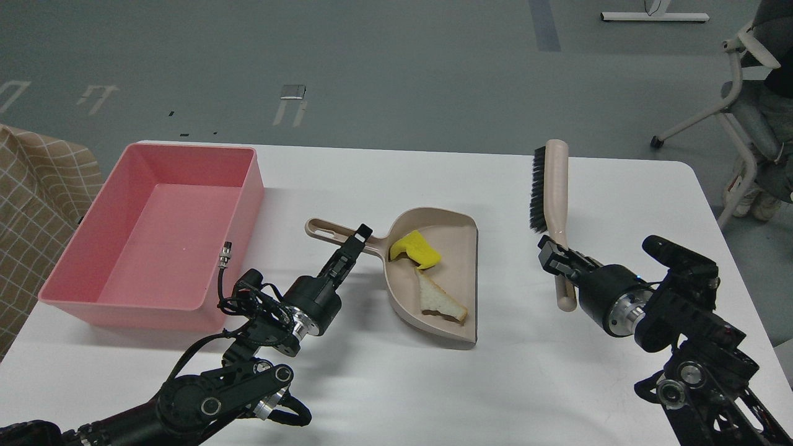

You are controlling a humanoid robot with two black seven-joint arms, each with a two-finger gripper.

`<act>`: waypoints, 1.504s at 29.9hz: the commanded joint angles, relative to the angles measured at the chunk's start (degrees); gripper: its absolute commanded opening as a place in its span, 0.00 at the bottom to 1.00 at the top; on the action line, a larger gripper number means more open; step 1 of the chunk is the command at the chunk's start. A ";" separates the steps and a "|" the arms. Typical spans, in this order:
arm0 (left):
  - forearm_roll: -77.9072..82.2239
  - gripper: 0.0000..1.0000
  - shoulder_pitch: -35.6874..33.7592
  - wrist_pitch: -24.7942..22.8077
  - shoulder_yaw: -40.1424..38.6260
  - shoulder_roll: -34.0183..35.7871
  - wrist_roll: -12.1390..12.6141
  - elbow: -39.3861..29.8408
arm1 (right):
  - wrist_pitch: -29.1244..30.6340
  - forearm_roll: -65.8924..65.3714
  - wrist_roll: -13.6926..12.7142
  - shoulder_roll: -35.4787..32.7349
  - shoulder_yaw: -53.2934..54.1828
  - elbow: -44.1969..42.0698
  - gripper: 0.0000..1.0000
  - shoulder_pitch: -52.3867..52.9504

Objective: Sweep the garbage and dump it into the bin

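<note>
On the white table (384, 396), centre: beige dustpan (455, 232), handle pointing left, open mouth to the right. Inside the pan lie both scraps of garbage: yellow sponge chunk (415, 249) toward the far side, triangular bread slice (438, 301) w/ brown crust toward the near side, the two just beside each other. Far left: pink bin (245, 210), rectangular, low-walled, standing on the table apart from the pan handle. My left gripper (358, 237) is at the dustpan handle, fingers pinching it near where the handle meets the pan. My right gripper (553, 253) is clamped on the lower handle of a beige hand brush (556, 186); brush is lifted, black bristles facing left, head pointing away from me, to the right of the pan & not touching it. Beyond the table: grey floor, chair (743, 99) at upper right.
</note>
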 commanded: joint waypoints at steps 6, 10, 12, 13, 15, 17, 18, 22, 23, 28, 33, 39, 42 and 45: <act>-6.55 0.00 -1.26 0.01 -0.25 -0.60 0.15 -0.01 | 0.01 2.02 0.45 -3.60 1.40 -0.15 0.00 -0.97; -7.86 0.00 -2.31 0.01 -0.34 -0.69 0.23 -0.09 | 0.01 2.19 0.54 -4.04 1.49 -0.06 0.00 -1.32; -9.70 0.00 -2.92 0.01 -0.34 -0.69 0.23 -0.01 | 0.01 2.45 0.54 -4.04 1.58 -0.06 0.00 -1.67; -10.50 0.01 -3.19 0.01 -0.34 -0.60 0.23 -0.01 | 0.01 2.54 0.54 -4.04 1.58 -0.06 0.00 -1.67; -12.52 0.01 -3.98 0.01 -0.25 -0.52 0.15 0.08 | 0.01 2.89 0.54 -4.39 1.75 0.02 0.00 -1.85; -13.23 0.01 -4.86 0.01 -0.34 -0.52 0.15 0.17 | 0.01 2.98 0.54 -4.75 1.84 0.03 0.00 -1.94; -13.41 0.01 -5.47 -0.12 -0.42 -0.52 0.15 0.17 | 0.01 3.07 0.54 -4.83 1.93 -0.06 0.00 -1.94; -15.24 0.01 -7.84 -1.35 -0.51 -0.25 0.15 0.17 | 0.01 3.42 0.54 -5.10 1.93 0.03 0.00 -2.03; -15.86 0.01 -8.37 -1.44 -0.60 -0.16 0.15 0.17 | 0.01 3.51 0.54 -5.19 1.93 0.11 0.00 -2.11; -19.99 0.01 -11.71 -1.88 -0.86 0.27 0.15 0.08 | 0.01 3.69 0.54 -5.27 2.11 0.03 0.00 -2.20; -20.44 0.01 -13.65 -3.64 -1.65 0.80 0.15 0.17 | 0.01 3.77 0.54 -5.27 2.11 0.11 0.00 -2.64; -20.44 0.01 -14.27 -8.03 -3.76 4.31 0.15 0.17 | 0.01 3.77 0.54 -5.36 2.11 0.20 0.00 -2.73; -20.35 0.02 -14.09 -10.75 -4.38 7.65 0.06 0.17 | 0.01 3.77 0.54 -5.71 2.11 0.20 0.00 -2.82; -20.44 0.02 -14.09 -11.90 -4.47 9.24 -0.12 0.17 | 0.01 3.77 0.54 -5.71 2.11 0.11 0.00 -2.82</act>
